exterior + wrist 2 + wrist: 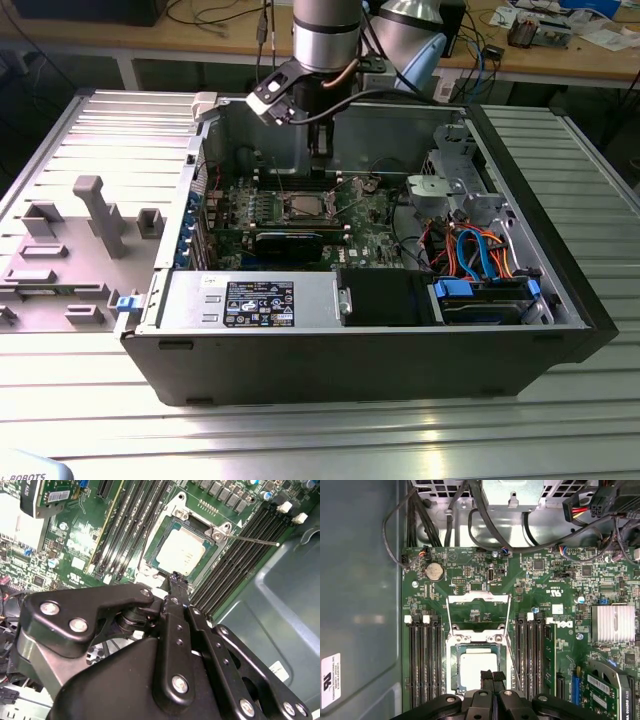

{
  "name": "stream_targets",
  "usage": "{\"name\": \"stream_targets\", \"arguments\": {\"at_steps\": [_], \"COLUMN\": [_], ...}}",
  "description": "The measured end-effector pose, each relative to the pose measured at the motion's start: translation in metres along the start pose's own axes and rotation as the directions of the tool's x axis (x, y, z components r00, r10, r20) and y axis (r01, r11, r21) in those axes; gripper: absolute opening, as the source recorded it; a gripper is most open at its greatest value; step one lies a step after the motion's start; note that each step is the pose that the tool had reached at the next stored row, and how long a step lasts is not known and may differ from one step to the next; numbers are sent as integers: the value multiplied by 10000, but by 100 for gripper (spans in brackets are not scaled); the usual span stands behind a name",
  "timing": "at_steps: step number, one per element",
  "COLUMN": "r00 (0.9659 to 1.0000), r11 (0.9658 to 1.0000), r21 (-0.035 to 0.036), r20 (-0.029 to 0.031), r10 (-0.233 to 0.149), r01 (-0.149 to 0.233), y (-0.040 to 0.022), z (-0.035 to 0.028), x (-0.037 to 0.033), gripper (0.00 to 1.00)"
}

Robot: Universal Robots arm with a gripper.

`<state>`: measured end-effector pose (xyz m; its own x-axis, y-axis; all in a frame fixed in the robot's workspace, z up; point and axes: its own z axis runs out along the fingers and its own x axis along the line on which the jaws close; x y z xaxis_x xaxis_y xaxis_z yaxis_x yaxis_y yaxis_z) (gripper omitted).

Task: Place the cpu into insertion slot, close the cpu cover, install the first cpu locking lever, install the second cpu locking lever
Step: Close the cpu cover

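- Right now the black gripper (pixel 318 150) hangs inside the open black computer case (pixel 560 290), which stands on the ribbed metal desk (pixel 300 430).
- Inside that case there's the green circuit board (pixel 370 225). A silver box with a big label (pixel 255 300) sits along the near wall, and a tangle of blue and orange cables (pixel 478 255) lies towards the exterior view's right.
- Down on the board, the small flat square silver-tan cpu (pixel 479 666) sits in the square, silver-rimmed insertion slot (pixel 452 652).
- In the second wrist view the cpu (pixel 182 550) looks flat and level in there.
- The thin silvery cpu cover (pixel 478 598), a frame with a square window, is thrown back off the slot. It rests over the board beyond, and green board shows through its window.
- A thin metal lever rod (pixel 252 539) juts out from the slot's corner across the long black memory slots (pixel 240 560).
- Over to the gripper (pixel 492 674): its two fingers are pressed together with nothing between them, tips held above the board, lining up with the cpu's near edge in the wrist views.
- Those tips (pixel 175 576) don't touch the chip.
- The fingers hide that near edge of the cpu in both wrist views.
- From the exterior view the slot is just a small patch below the arm, and the cover's position can't be made out there.
- A grey moulded tray (pixel 60 250) lies on the desk at the exterior view's left, cut off by the frame edge.
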<state>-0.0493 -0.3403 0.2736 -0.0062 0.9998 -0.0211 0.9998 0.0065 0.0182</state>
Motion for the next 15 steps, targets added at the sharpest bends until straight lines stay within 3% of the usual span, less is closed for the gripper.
{"name": "stream_targets", "arguments": {"at_steps": [4, 7, 14, 15], "r00": [9997, 9996, 9999, 10000], "r11": [9997, 9997, 10000, 10000], "r21": [-5, -8, -2, 37], "r20": [-5, -108, -72, -73], "r10": [-238, -244, -82, -63], "r01": [238, 244, 82, 63], "y": [1, 0, 23, 26], "z": [0, 0, 2, 7], "x": [7, 13, 20, 24], "gripper": [11, 11, 11, 11]}}
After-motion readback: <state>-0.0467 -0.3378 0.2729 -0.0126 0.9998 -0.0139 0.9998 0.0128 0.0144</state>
